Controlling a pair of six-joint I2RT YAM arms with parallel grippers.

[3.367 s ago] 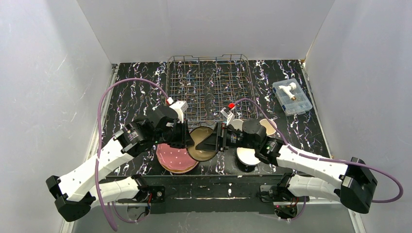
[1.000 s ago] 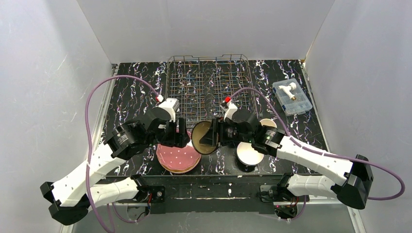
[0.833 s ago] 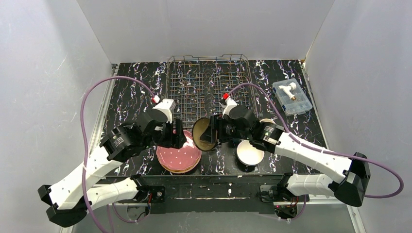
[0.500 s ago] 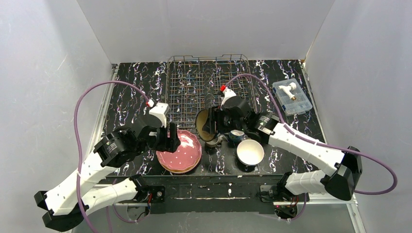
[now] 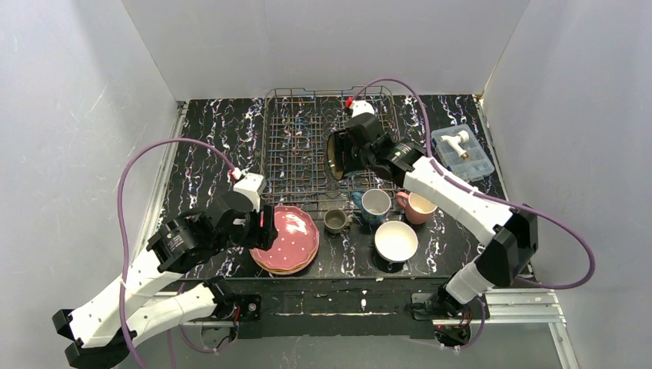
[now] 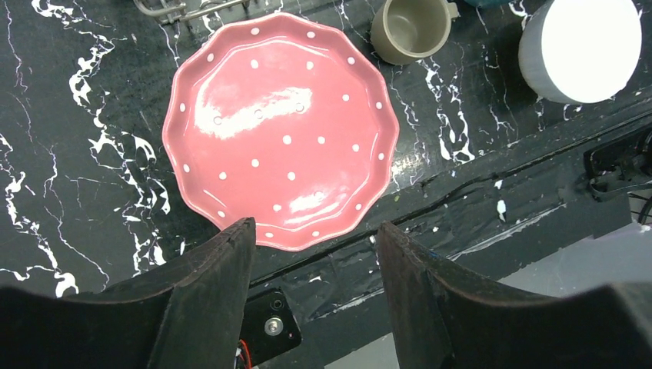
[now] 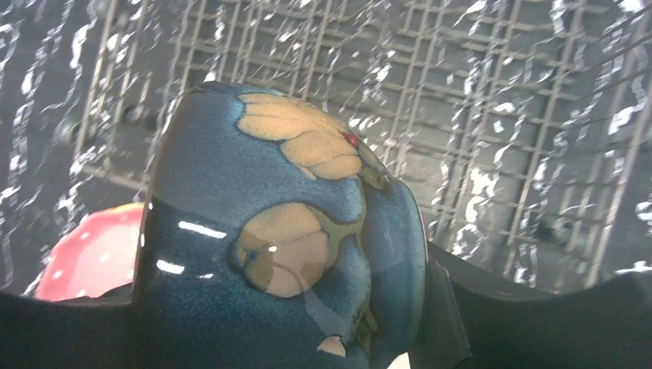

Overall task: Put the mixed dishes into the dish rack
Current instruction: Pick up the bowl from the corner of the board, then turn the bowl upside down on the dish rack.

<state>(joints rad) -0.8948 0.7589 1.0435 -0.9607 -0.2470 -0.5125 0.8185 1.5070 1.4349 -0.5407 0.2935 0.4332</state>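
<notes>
On the overhead camera, my right gripper (image 5: 347,154) is clamped on the blue bowl (image 5: 334,157) and carries it on edge above the rack (image 5: 300,131). I see no dish seated in the rack yet, so I take this as the placing step for the first piece. Next I would lower the bowl between two rows of upright wires, keep it tilted so the rim slots in, and only then let go.

My left gripper (image 5: 264,223) hangs over the pink plate (image 5: 291,237), which tops a stack near the front of the table (image 5: 207,146). A grey mug (image 5: 335,221), blue mug (image 5: 374,204), pink mug (image 5: 419,206) and white bowl (image 5: 396,241) wait just right of the stack, all outside the rack. A clear box (image 5: 461,152) sits far right.

On the left wrist camera, the dark fingers (image 6: 207,292) stand apart with nothing between them. The plate lies flat below. It is glossy and scalloped around the rim, with small white dots. The grey mug looks matte and stands mouth up, and the white bowl is smooth and plain.

On the right wrist camera, the held bowl fills the frame. Its rounded wall has a shiny deep-blue glaze with tan petal-shaped patches. I'd expect that glaze to be slippery, so I'd release it gently. Behind the bowl, the rack is a thin grey wire grid, somewhat blurred.
</notes>
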